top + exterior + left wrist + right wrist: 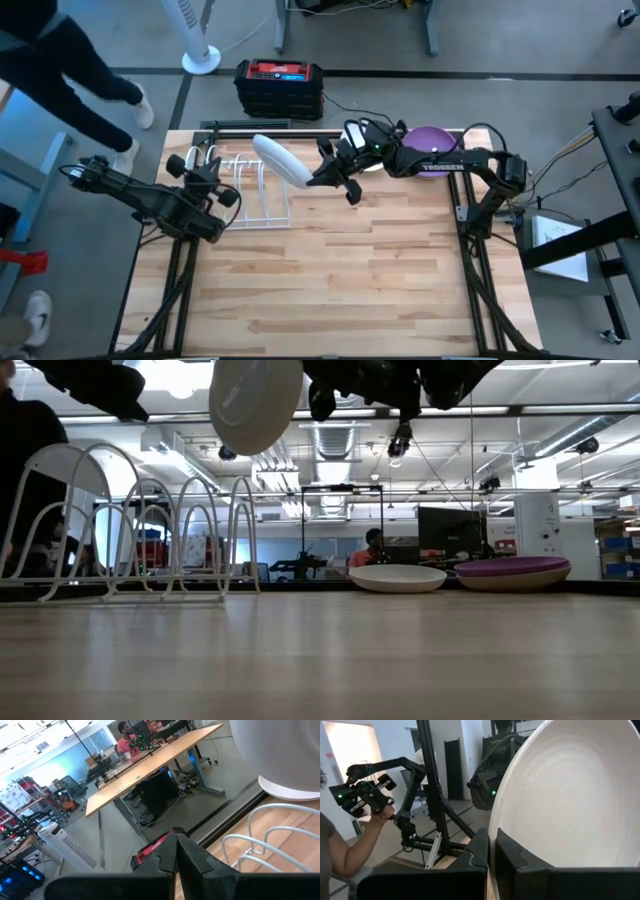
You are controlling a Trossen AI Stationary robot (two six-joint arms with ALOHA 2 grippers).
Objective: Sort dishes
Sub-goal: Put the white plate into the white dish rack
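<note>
Now the right tool (333,177) grips the rim of a white plate (281,160) and holds it in the air, tilted, above the far end of the white wire rack (243,190). On the counter (330,290), at its far edge, a white bowl (398,577) lies beside a purple plate (512,571), and the two do not seem to touch. The left tool (197,176) waits just beside the rack, with its fingers (192,857) pressed together and holding nothing.
</note>
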